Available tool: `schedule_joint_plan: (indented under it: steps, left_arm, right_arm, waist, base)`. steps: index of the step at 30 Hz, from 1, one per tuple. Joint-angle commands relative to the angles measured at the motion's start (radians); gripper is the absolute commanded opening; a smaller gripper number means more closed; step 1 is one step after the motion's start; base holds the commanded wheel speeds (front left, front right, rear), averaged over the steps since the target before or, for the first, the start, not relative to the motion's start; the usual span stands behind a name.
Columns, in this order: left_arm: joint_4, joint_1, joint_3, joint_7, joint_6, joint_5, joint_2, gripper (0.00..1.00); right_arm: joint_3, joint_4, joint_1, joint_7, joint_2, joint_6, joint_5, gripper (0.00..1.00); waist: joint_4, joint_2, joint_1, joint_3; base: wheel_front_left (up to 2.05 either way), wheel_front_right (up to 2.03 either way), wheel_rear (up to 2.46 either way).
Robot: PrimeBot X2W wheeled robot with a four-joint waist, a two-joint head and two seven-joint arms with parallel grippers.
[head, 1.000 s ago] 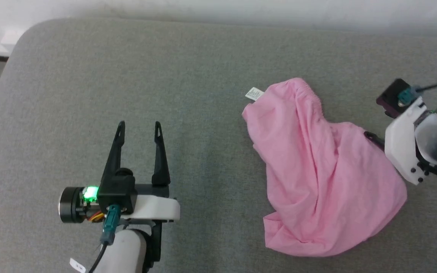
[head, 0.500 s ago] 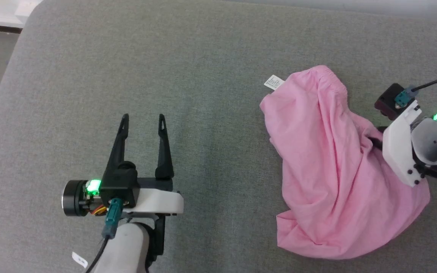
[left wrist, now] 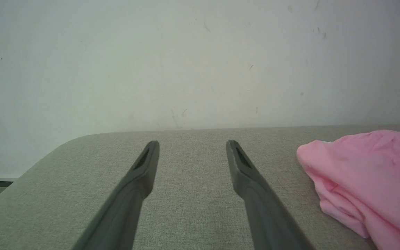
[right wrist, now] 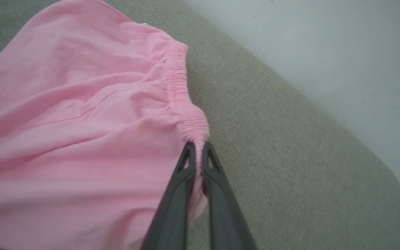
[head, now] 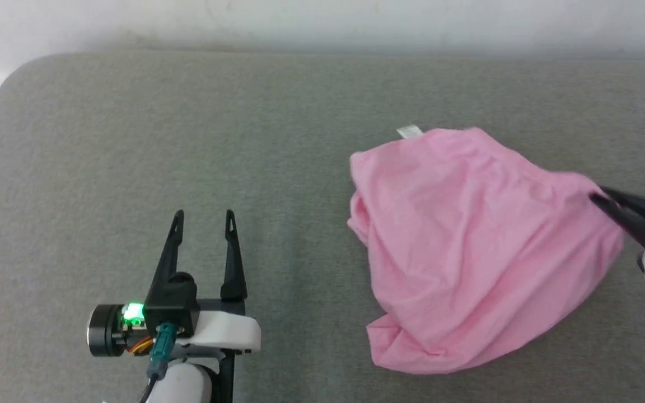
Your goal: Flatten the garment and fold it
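Observation:
The pink garment (head: 468, 246) lies rumpled on the grey padded surface, right of centre in the head view, a small white label (head: 409, 131) at its far edge. My right gripper (head: 599, 198) is shut on the garment's ruffled elastic edge (right wrist: 182, 104) at its right side, and the cloth (right wrist: 64, 121) is pulled taut toward the fingers (right wrist: 172, 208). My left gripper (head: 204, 215) stands open at the lower left, well apart from the garment (left wrist: 370, 187), with nothing between its fingers (left wrist: 255, 194).
The grey padded surface (head: 188, 140) has a rounded far-left corner and ends at a pale wall (head: 322, 22) behind. In the right wrist view the surface's rounded corner (right wrist: 387, 180) lies well to the right of the grip.
My right gripper has shut on the garment's elastic edge and drawn it rightward, spreading the cloth wider. The head camera has shifted. The left gripper stays open.

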Motion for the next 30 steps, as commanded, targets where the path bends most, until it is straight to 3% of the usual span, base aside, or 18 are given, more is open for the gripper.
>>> schedule_joint_plan:
  steps: [1, 3, 7, 13, 18, 19, 20, 21, 26, 30]
  left_arm:
    - [-0.002, 0.012, 0.005, -0.005, -0.002, 0.012, 0.002, 1.0]
    - [-0.005, 0.021, 0.01, -0.005, -0.001, 0.014, 0.004, 1.0]
    - [-0.005, 0.037, 0.013, -0.005, -0.006, 0.017, 0.011, 1.0]
    - [-0.002, 0.038, 0.01, -0.005, -0.011, 0.022, 0.014, 1.0]
    - [0.0, 0.041, 0.012, -0.005, -0.011, 0.023, 0.017, 1.0]
    - [0.003, 0.043, 0.012, -0.005, -0.011, 0.023, 0.017, 1.0]
    - [0.005, 0.044, 0.012, -0.005, -0.012, 0.023, 0.018, 1.0]
    - [0.007, 0.044, 0.011, -0.005, -0.012, 0.023, 0.018, 1.0]
    - [0.004, 0.015, 0.021, -0.005, -0.017, 0.025, 0.034, 1.0]
    - [-0.001, -0.021, 0.035, -0.005, -0.021, 0.03, 0.06, 1.0]
  right_arm:
    - [-0.017, -0.009, 0.057, -0.009, -0.014, -0.002, 0.01, 0.0]
    - [-0.066, -0.021, 0.159, -0.018, -0.04, -0.002, 0.015, 0.0]
    - [-0.154, -0.011, 0.377, -0.021, -0.032, -0.002, 0.022, 0.0]
    - [-0.25, 0.059, 0.652, -0.002, 0.07, -0.002, 0.028, 0.0]
    - [-0.364, 0.092, 0.742, -0.02, 0.135, -0.002, -0.017, 0.0]
    - [-0.398, 0.092, 0.748, -0.029, 0.144, -0.002, -0.029, 0.05]
    - [-0.429, 0.085, 0.752, -0.041, 0.148, -0.002, -0.051, 0.82]
    - [-0.465, 0.076, 0.754, -0.058, 0.155, -0.002, -0.073, 1.0]
    - [-0.658, -0.011, 0.78, -0.113, 0.203, -0.002, -0.183, 1.0]
    - [-0.83, -0.114, 0.8, -0.145, 0.291, -0.002, -0.304, 1.0]
  waist:
    - [-0.08, 0.0, 0.0001, -0.074]
    - [-0.1, 0.0, 0.0001, -0.082]
    - [-0.13, 0.0, 0.0001, -0.091]
    - [-0.144, 0.0, 0.0001, -0.093]
    - [-0.148, 0.0, 0.0001, -0.096]
    - [-0.149, 0.0, 0.0001, -0.099]
    - [-0.148, 0.0, 0.0001, -0.102]
    - [-0.148, 0.0, 0.0001, -0.104]
    - [-0.141, 0.0, 0.0001, -0.116]
    - [-0.143, 0.0, 0.0001, -0.122]
  base:
    - [0.0, 0.0, 0.0]
    - [0.0, 0.0, 0.0]
    - [0.0, 0.0, 0.0]
    - [0.0, 0.0, 0.0]
    - [0.0, 0.0, 0.0]
    - [0.0, 0.0, 0.0]
    - [0.0, 0.0, 0.0]
    - [0.0, 0.0, 0.0]
    - [0.0, 0.0, 0.0]
    - [0.0, 0.0, 0.0]
